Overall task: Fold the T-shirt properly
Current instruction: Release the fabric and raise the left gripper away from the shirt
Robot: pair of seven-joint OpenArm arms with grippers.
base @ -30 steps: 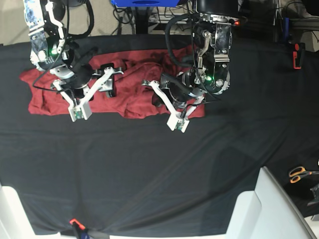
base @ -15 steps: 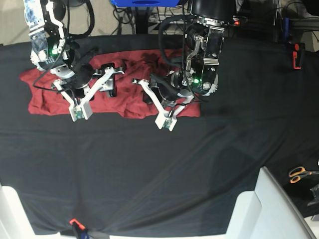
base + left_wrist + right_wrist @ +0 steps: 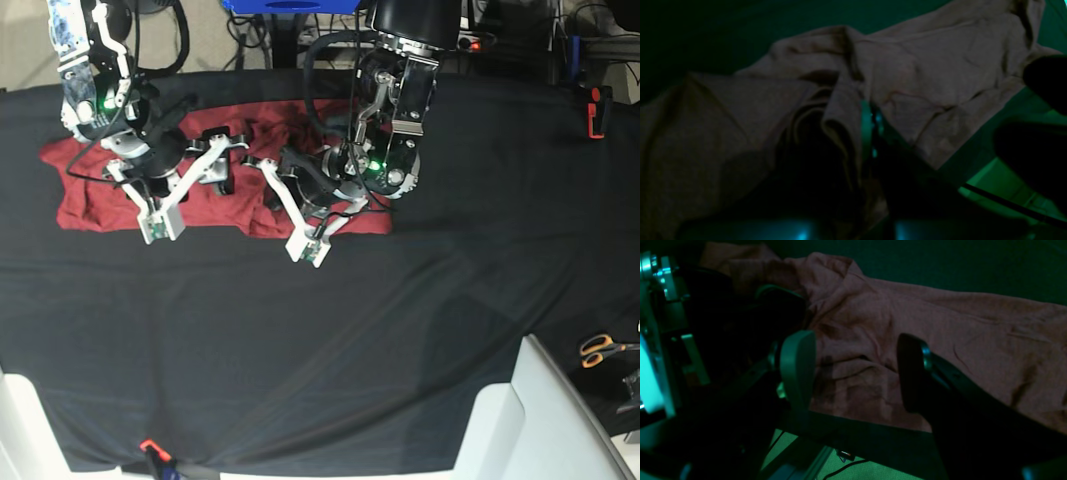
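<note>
The rust-red T-shirt lies crumpled in a long band across the back of the black cloth. In the base view my left gripper is low over the shirt's right half. Seen from the left wrist, the left gripper is shut on a raised fold of the T-shirt. My right gripper hovers over the shirt's left half. From the right wrist the right gripper is open, its two fingers standing apart just above the T-shirt with nothing between them.
The black table cloth covers the whole table. Orange-handled scissors lie at the right edge, and a white bin rim stands at the front right. A red clamp sits at the back right.
My left arm has moved left in the base view with the shirt's fold in its grip, drawing the shirt's right end leftward. The right arm has stayed where it was.
</note>
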